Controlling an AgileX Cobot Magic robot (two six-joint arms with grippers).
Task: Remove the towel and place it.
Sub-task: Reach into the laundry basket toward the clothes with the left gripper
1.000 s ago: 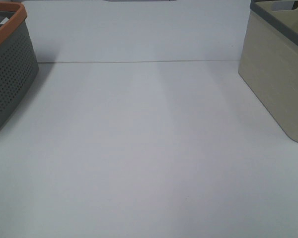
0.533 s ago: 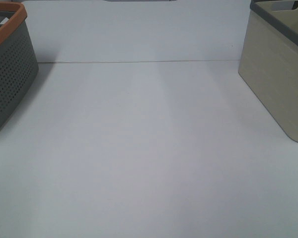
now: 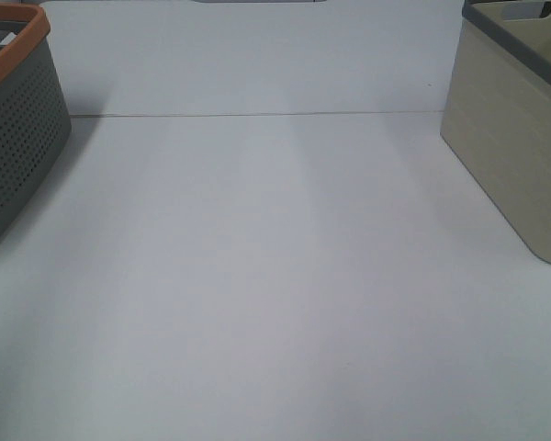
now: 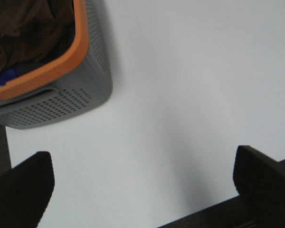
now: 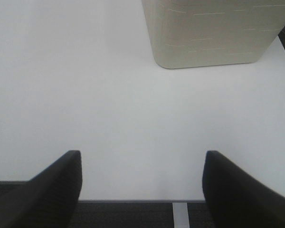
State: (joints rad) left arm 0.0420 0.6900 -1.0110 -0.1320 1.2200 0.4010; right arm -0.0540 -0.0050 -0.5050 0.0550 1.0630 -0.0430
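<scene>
I see the towel (image 4: 23, 28) bunched in the grey basket (image 4: 61, 104), cropped by the frame. White counter (image 3: 275, 276) also carries a beige bin (image 3: 514, 138), partly cut off. Left claw (image 4: 142, 190) spread wide and right claw (image 5: 142, 190) part open, both empty.

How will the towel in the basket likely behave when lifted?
The towel lies bunched in folds inside the basket, so it is probably floppy and would drape. Soft cloth, likely light. It may catch on the orange rim.
</scene>
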